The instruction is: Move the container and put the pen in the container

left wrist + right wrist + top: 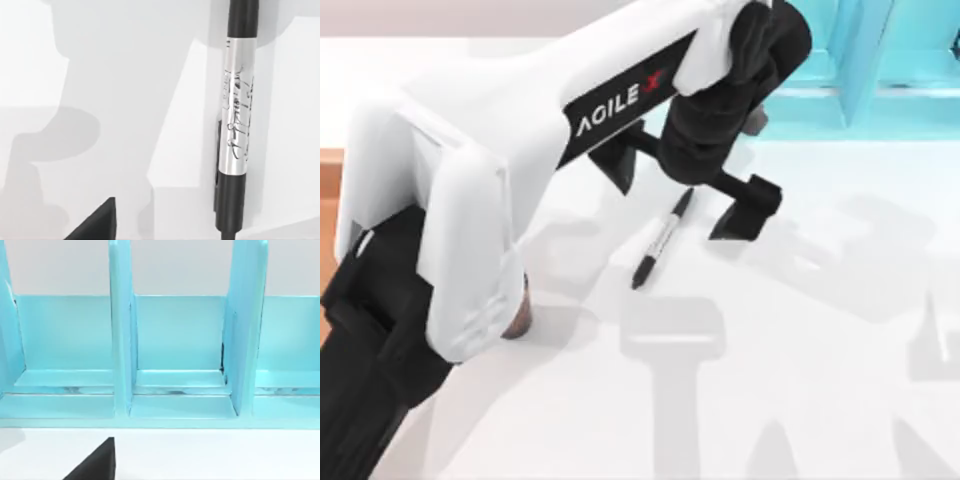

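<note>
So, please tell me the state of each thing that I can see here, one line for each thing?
pen: lying flat on the table, not gripped.
container: standing on the table, mostly hidden under the left arm.
left gripper: open, hovering above the pen's top end.
turquoise shelf: upright at the table's far edge, compartments empty.

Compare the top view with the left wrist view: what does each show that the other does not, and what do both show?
Top view alone: the left gripper open above the pen, the reddish-brown container partly hidden behind the left arm, and the turquoise shelf at the table's far edge.
Left wrist view alone: the script printed on the pen's grey-white barrel.
Both: the pen lying on the white table.
</note>
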Available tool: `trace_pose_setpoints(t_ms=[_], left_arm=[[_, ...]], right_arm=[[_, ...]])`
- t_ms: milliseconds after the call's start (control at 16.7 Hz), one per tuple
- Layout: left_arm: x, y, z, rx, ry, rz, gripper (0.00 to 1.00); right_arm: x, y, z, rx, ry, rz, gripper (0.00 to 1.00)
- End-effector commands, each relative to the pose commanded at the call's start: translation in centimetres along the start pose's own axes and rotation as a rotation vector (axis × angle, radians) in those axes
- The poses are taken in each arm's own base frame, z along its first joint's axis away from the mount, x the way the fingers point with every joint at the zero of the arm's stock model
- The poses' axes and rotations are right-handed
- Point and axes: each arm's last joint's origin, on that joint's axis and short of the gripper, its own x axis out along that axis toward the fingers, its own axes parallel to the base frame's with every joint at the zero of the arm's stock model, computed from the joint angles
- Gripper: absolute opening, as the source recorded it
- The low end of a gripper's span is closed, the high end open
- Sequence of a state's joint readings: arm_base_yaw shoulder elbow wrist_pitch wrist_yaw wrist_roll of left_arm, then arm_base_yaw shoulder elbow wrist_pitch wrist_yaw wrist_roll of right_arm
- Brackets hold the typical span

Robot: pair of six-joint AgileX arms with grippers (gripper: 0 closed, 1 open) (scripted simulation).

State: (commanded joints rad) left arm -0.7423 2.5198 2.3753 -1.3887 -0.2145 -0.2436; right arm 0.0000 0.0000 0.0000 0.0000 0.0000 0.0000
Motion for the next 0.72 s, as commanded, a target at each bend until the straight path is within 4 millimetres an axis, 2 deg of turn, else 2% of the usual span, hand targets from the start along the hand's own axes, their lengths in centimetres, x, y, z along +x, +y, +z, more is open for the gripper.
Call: trace_pose_setpoints(t_ms=[180, 300, 720], left_arm=[[0.5, 0.1, 0.0, -0.003, 0.004, -0.001, 1.00], [1.7, 0.0, 0.2, 0.000, 0.000, 0.000, 1.00], [8.7, 0.0, 0.2, 0.000, 0.000, 0.000, 1.00]], right_arm=[[0.0, 0.0, 0.0, 0.000, 0.000, 0.000, 1.00], [0.0, 0.0, 0.0, 0.000, 0.000, 0.000, 1.00], [0.0, 0.0, 0.0, 0.000, 0.000, 0.000, 1.00]])
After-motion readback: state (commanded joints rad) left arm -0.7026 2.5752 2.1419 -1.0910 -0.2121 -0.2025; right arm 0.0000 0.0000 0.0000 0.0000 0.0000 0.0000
